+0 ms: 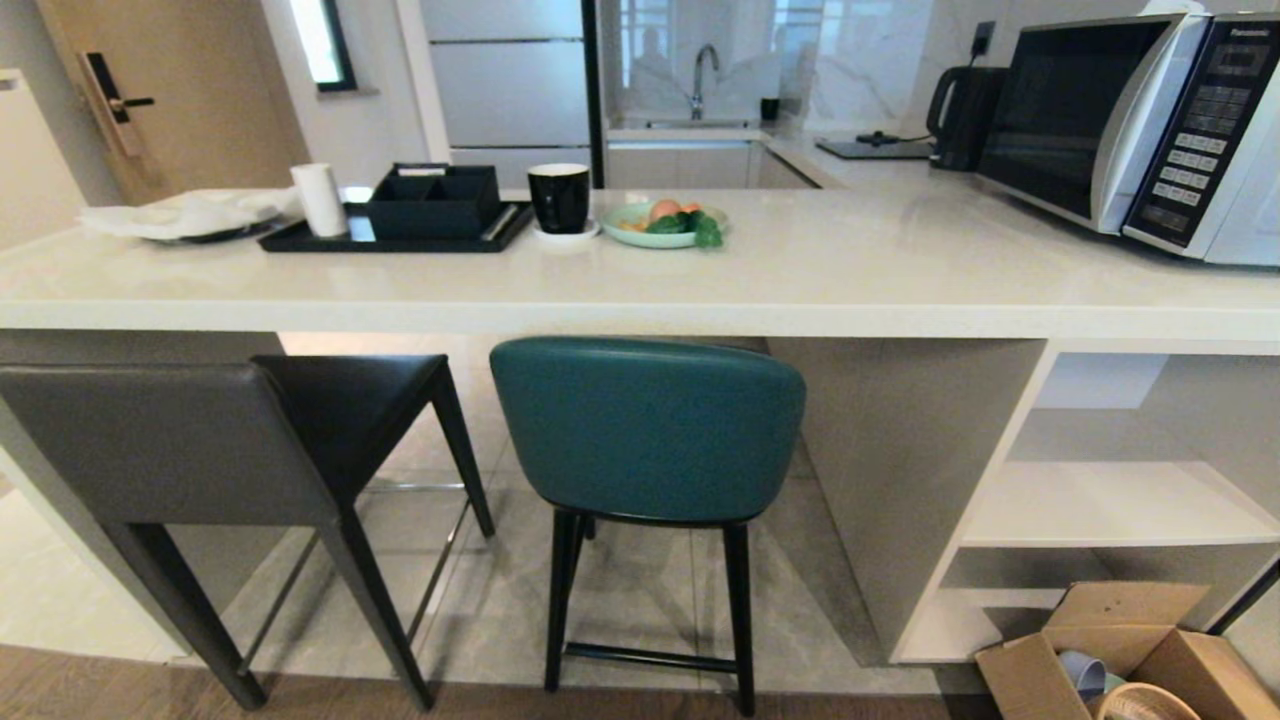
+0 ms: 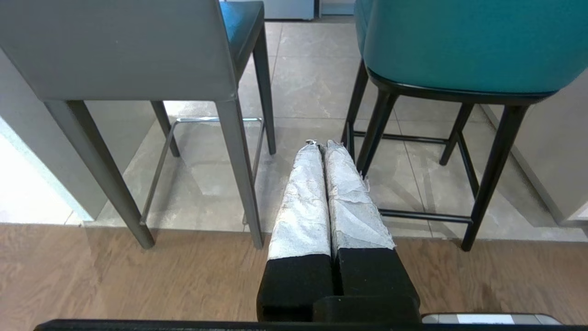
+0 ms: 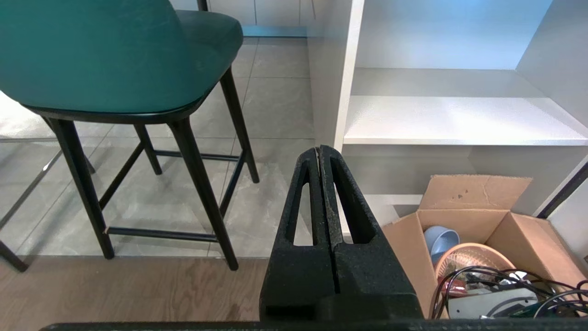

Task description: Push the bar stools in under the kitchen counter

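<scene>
Two bar stools stand before the white kitchen counter. The dark-grey stool is at the left, its back turned toward me and its seat partly under the slab. The teal stool with thin black legs stands in the middle, close to the counter edge. Neither arm shows in the head view. My left gripper, fingers wrapped in white tape, is shut and empty, low in front of the gap between the grey stool and the teal stool. My right gripper is shut and empty, to the right of the teal stool.
On the counter sit a black tray, a black mug, a plate of vegetables and a microwave. White open shelves fill the counter's right end. An open cardboard box of oddments stands on the floor there.
</scene>
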`<state>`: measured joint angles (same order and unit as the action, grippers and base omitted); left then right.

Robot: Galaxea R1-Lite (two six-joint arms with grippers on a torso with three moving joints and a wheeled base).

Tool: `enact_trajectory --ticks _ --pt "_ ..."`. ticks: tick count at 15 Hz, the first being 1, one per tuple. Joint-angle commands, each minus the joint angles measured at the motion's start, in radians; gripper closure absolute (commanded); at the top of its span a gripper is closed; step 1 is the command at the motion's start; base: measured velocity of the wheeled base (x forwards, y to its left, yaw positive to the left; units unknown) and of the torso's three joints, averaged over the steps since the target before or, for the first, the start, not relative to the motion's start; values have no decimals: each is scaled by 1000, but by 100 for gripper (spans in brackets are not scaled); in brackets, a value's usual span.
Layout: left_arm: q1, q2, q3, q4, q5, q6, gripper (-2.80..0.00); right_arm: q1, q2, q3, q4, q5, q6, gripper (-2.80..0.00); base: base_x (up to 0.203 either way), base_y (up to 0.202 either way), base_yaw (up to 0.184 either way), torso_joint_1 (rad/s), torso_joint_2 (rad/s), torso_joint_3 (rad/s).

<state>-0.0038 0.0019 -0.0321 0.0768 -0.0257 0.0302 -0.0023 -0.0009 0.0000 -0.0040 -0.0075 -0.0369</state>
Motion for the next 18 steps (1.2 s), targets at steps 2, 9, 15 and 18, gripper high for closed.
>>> enact_trajectory --ticks 2,9,15,18 --pt "-1 3 0 0 1 2 0 0 1 0 -1 0 0 0 2 32 -5 1 -2 -1" --pt "-1 3 0 0 1 2 0 0 1 0 -1 0 0 0 0 188 -1 5 3 3" --pt "-1 3 0 0 1 2 0 -1 1 0 -1 0 0 0 0 197 0 0 2 2" --pt "-1 3 0 0 1 2 0 -1 1 0 -1 0 0 0 0 200 -1 0 0 1"
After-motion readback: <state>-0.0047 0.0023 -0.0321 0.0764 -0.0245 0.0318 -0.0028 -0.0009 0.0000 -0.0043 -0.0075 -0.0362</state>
